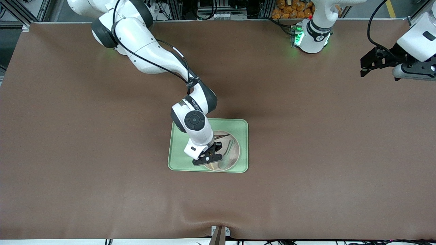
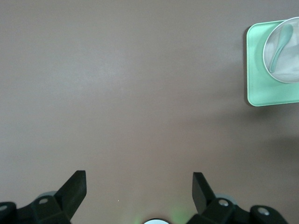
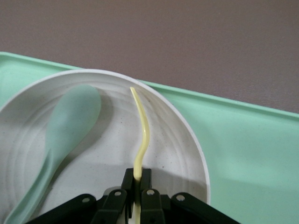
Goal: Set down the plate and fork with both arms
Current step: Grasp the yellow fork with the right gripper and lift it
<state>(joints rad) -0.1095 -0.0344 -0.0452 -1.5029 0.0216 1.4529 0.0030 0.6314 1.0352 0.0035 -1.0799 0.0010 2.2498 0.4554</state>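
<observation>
The right gripper (image 1: 212, 153) is reaching down into the plate (image 1: 234, 153), which is sitting on the green tray (image 1: 242, 127) near the middle of the table (image 1: 102, 170). Its fingers (image 3: 128, 179) are pressing together on the fork (image 3: 141, 140), pinching one end of it between their tips. In the right wrist view the yellow fork is standing on its edge, a thin curved strip running out from between the fingertips and across the plate's ribbed floor toward the rim. Its gripped end is hiding between the fingers, so which end that is cannot be told. A pale green spoon (image 3: 60, 135) is lying in the plate just beside the fork, not touching it and clear of the fingers.

The left gripper (image 1: 369, 63) is waiting in the air over the bare table at the left arm's end, well apart from the tray. Its fingers (image 2: 74, 189) are standing spread wide with nothing between them.
</observation>
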